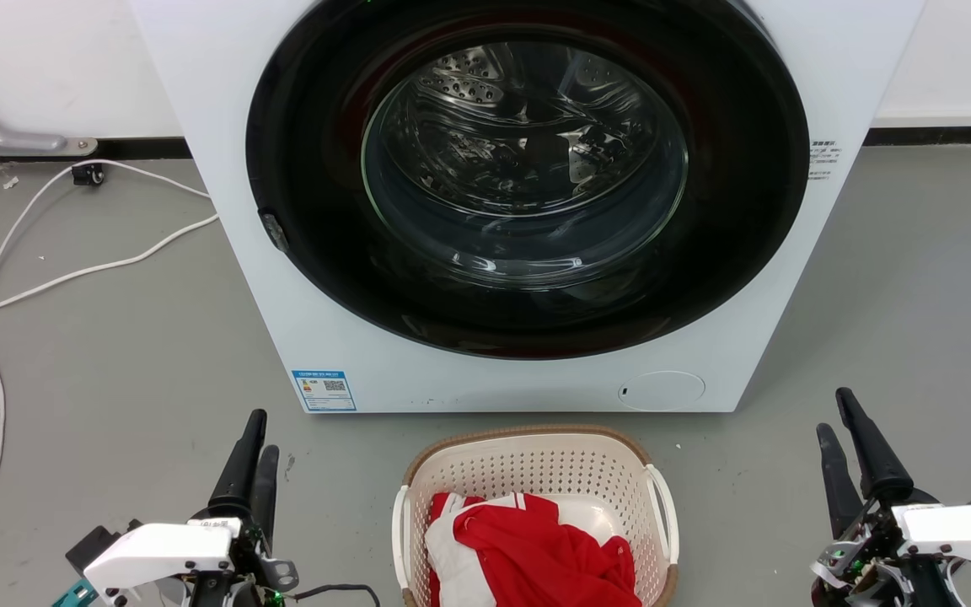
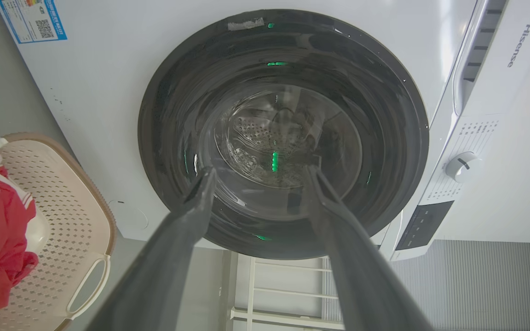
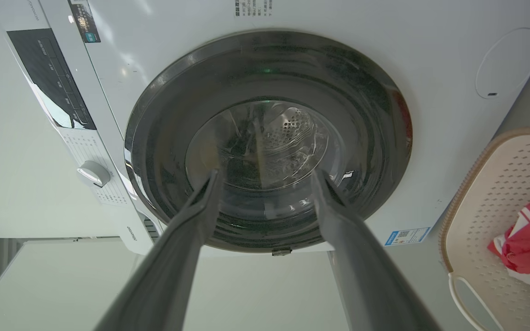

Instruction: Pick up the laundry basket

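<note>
The laundry basket [image 1: 536, 469] sits on the grey floor just in front of the washer, cream and perforated with a brown rim and a white handle on each side. Red and white clothes [image 1: 528, 548] lie in it. My left gripper [image 1: 260, 434] stands open to the basket's left, well apart from it, fingers pointing toward the washer. On the other side my right gripper [image 1: 835, 413] is open too, equally far from the basket. The left wrist view catches the laundry basket [image 2: 69, 220] at its left edge, and the right wrist view has the laundry basket [image 3: 499, 193] at its right edge.
A white front-loading washer [image 1: 224, 126] with a shut round glass door [image 1: 528, 169] stands right behind the basket. White cables [image 1: 72, 274] trail over the floor at the left. Bare grey floor lies on both sides of the basket.
</note>
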Robot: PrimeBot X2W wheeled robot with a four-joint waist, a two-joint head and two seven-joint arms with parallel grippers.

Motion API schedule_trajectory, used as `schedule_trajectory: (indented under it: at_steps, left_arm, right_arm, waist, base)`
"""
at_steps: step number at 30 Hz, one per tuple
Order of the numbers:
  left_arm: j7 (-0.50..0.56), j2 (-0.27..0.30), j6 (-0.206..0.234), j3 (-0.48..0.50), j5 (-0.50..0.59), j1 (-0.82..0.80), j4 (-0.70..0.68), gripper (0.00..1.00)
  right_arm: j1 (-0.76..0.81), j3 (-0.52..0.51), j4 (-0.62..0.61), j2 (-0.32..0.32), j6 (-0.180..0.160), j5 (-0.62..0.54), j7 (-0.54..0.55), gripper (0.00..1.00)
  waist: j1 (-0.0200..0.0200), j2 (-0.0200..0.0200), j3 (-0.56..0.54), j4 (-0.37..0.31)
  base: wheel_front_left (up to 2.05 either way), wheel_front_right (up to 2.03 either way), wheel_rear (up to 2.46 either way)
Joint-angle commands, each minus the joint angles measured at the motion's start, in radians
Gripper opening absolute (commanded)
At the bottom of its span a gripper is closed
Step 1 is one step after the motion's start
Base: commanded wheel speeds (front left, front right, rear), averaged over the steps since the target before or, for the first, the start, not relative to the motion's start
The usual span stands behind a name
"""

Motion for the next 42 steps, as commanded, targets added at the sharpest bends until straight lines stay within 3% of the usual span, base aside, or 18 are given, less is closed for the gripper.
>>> schedule_trajectory:
  at_steps: [1,8,19,42]
  left_arm:
    - [-0.024,0.003,-0.001,-0.016,0.032,-0.036,-0.031,1.00]
    - [-0.054,0.003,-0.001,-0.041,0.136,-0.045,-0.044,1.00]
    - [-0.095,0.003,-0.001,-0.049,0.393,-0.055,-0.069,1.00]
    - [-0.173,0.004,0.046,-0.109,0.814,-0.084,-0.070,1.00]
  right_arm:
    - [-0.017,0.020,-0.029,-0.009,0.000,-0.028,-0.026,1.00]
    - [-0.022,0.051,-0.030,-0.027,0.000,-0.139,-0.065,1.00]
    - [-0.021,0.028,-0.045,-0.009,0.000,-0.446,-0.106,1.00]
    - [-0.016,0.041,-0.060,-0.002,0.000,-0.971,-0.155,1.00]
  waist:
    - [0.0001,0.0000,-0.001,0.001]
    - [0.0001,0.0000,-0.002,0.003]
    - [0.0001,0.0000,-0.003,0.005]
    - [0.0000,0.0000,-0.002,0.008]
  base:
    - [0.00,0.00,0.00]
    - [0.00,0.00,0.00]
    - [0.00,0.00,0.00]
    - [0.00,0.00,0.00]
